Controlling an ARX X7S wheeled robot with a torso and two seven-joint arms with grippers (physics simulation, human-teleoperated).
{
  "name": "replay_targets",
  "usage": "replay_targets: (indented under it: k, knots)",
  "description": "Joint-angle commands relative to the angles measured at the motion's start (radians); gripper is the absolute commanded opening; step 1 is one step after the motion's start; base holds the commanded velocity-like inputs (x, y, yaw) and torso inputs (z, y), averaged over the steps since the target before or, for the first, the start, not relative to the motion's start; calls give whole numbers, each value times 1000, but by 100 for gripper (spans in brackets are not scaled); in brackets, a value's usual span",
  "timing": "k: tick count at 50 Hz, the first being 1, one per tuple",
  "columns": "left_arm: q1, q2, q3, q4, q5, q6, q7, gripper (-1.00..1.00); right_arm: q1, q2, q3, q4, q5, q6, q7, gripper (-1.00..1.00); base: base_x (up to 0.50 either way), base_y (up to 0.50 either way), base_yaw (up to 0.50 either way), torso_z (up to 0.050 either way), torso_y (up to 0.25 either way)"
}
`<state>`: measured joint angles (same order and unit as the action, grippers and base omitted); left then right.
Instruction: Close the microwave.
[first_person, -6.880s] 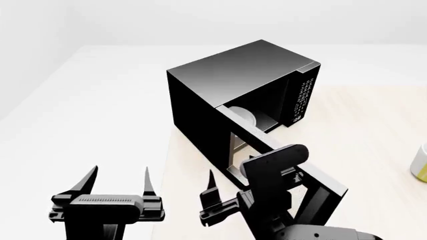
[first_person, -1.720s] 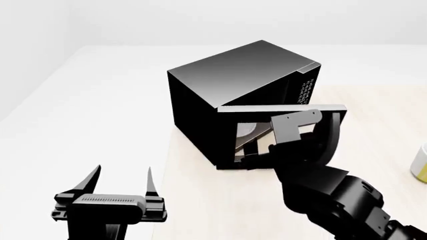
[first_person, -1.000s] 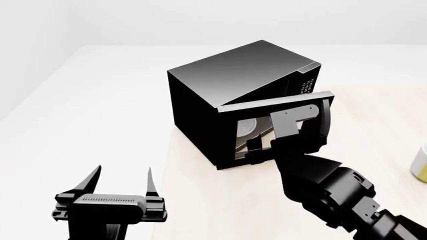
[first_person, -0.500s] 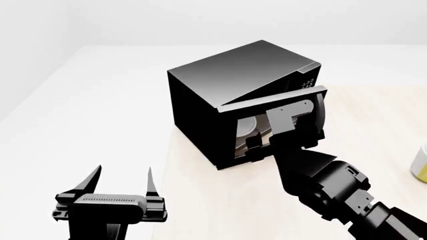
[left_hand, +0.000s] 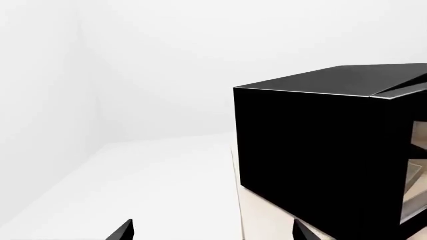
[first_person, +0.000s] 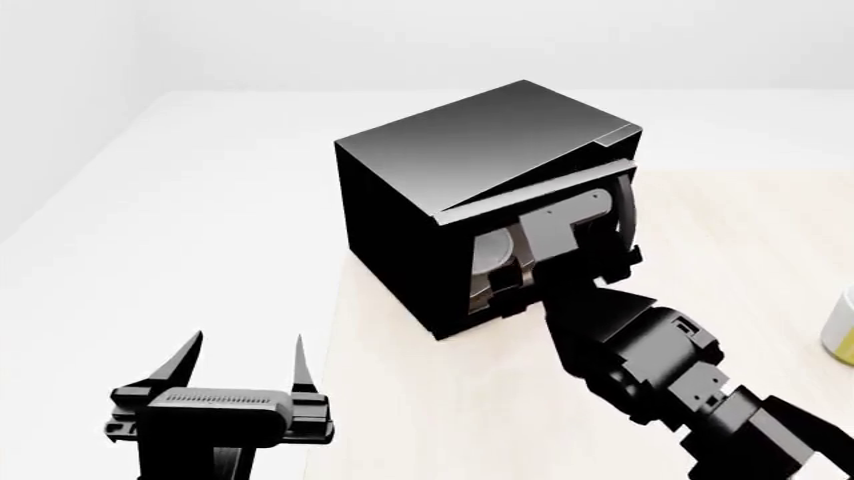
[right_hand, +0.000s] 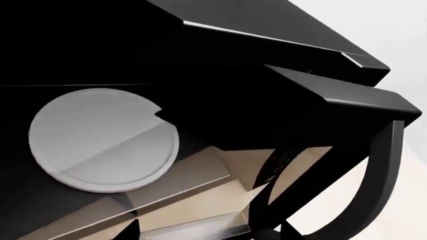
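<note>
Large black boxy microwave (first_person: 454, 190), upright on the table edge, windowed door nearly shut (narrow gap left), white plate (right_hand: 103, 140) inside

No text, label, brand or number can be read on the microwave (first_person: 461, 190).

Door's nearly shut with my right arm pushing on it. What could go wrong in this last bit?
1. The microwave sits near the table's corner; a hard push might slide it instead of latching the door, which shows a small gap.
2. The right gripper is against the door window, by the curved handle; it could snag there.
3. The left gripper hangs open, bracing nothing.
</note>
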<state>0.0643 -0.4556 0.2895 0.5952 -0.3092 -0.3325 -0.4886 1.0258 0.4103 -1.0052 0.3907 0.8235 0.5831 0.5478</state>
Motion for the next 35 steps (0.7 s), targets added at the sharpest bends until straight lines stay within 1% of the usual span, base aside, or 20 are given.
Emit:
replay_targets:
  k: [1, 11, 28, 35]
  knots:
    - [1, -2, 1, 1, -1, 0, -3, 100, 35, -36, -23, 79, -40, -2, -30, 100, 0, 0, 0, 0, 0]
    - [-2, -2, 6, 0, -2, -3, -5, 100, 65, -69, -42, 174, -72, -22, -71, 100, 0, 0, 0, 0, 0]
    - [-7, -4, 4, -3, -8, -5, -8, 100, 105, -106, -78, 278, -124, -62, -137, 100, 0, 0, 0, 0, 0]
    - [-10, -5, 4, -6, -9, -4, -8, 100, 110, -108, -84, 282, -132, -64, -142, 100, 0, 0, 0, 0, 0]
